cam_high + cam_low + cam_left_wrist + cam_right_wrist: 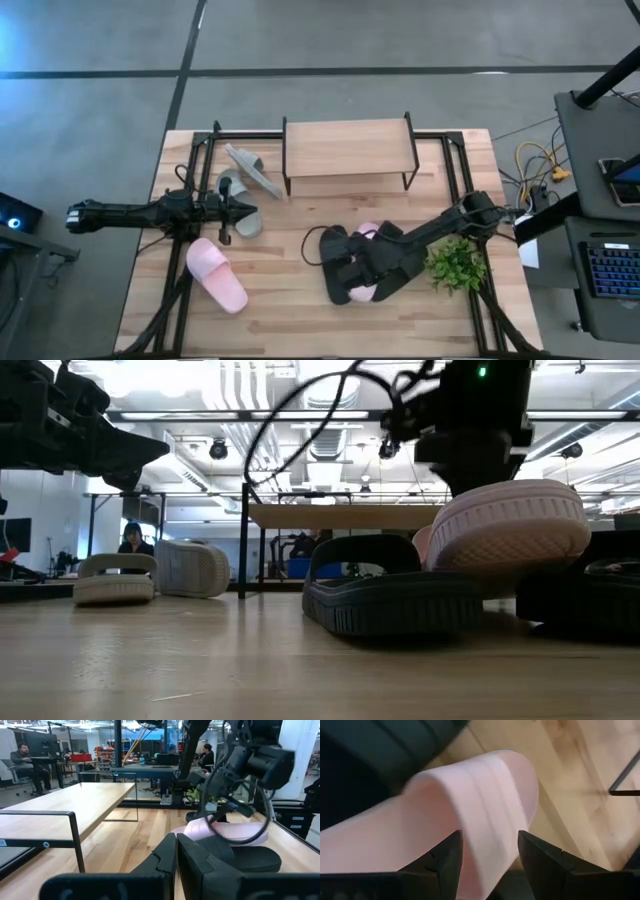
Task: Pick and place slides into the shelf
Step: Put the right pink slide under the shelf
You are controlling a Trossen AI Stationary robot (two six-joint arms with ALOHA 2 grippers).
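Pink slide [470, 815]: between my right gripper's [487, 860] fingers [547, 865] — not yet pinched by its strap, resting on the black slides in front of the shelf [348, 148].
Black slides [337, 262]: under and beside it.
Second pink slide [217, 274]: front-left of the shelf.
Grey slides [246, 180]: just left of the shelf.
Left gripper [248, 209]: beside the grey pair — fingers pressed together, empty.

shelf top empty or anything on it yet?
Empty. The high view shows the shelf with a bare plank top; both grey slides lie on the table beside it. Its lower level is hidden.
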